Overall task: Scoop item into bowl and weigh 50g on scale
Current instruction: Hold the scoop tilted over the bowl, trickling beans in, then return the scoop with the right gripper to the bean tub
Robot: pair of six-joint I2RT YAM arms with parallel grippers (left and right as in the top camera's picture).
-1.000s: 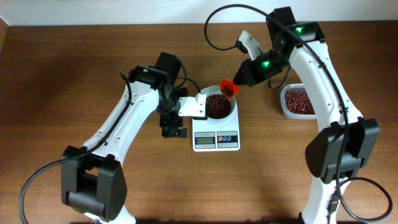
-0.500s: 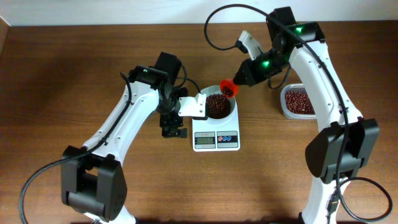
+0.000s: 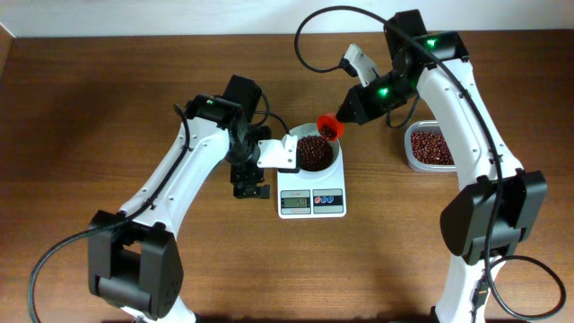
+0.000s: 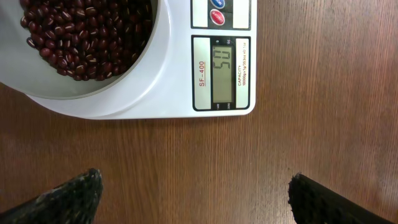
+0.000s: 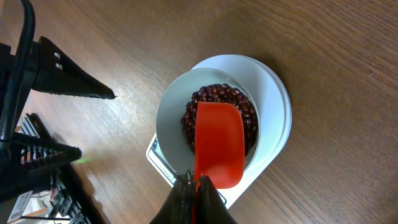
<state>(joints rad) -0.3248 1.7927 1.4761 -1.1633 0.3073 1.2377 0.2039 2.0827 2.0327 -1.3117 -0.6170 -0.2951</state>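
Note:
The white bowl point(image 3: 334, 161) stands on the white scale point(image 3: 311, 203) and holds the dark reddish-brown beans point(image 3: 313, 151). In the left wrist view the beans point(image 4: 87, 34) fill the bowl point(image 4: 37, 74), and the scale point(image 4: 224, 68) shows 50 on its display. My right gripper point(image 3: 344, 117) is shut on the handle of an orange-red scoop point(image 3: 329, 126), held over the bowl's far right rim. From the right wrist the scoop point(image 5: 217, 146) shows only its back above the beans point(image 5: 214, 96), with the right gripper point(image 5: 194, 182) at its handle. My left gripper point(image 3: 250, 188) hovers open left of the scale, nothing between its fingers point(image 4: 68, 199).
A clear plastic tub point(image 3: 409, 149) with more beans sits on the wooden table to the right of the scale, under the right arm. The left arm's wrist reaches close to the bowl's left side. A black cable loops above the bowl at the back.

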